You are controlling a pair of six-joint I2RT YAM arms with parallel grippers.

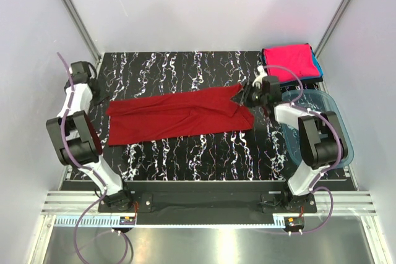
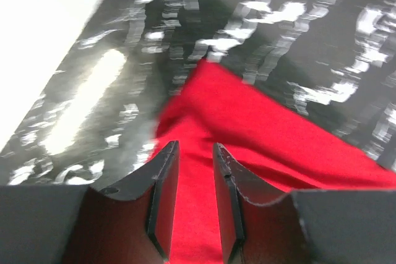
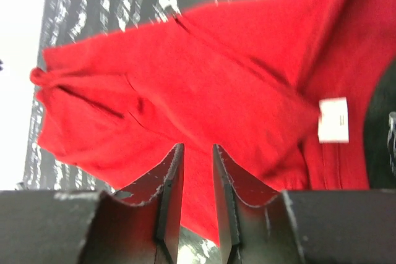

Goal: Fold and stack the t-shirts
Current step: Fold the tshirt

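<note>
Positioned left gripper [image 2: 195, 148] and right gripper [image 3: 197, 148], fingers parted and empty, over centre-frame dark red cotton t-shirt [image 1: 179, 119] ends for folding.

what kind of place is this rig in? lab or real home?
Most likely an enclosed lab test cell, not a home: plain white panel walls with metal corner struts, a black marbled tabletop, and an aluminium mounting rail along its near edge.

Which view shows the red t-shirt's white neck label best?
The right wrist view: the white label is large and unobstructed on the dark red t-shirt. The top external view does not resolve it; the left wrist view shows only plain red cloth.
</note>
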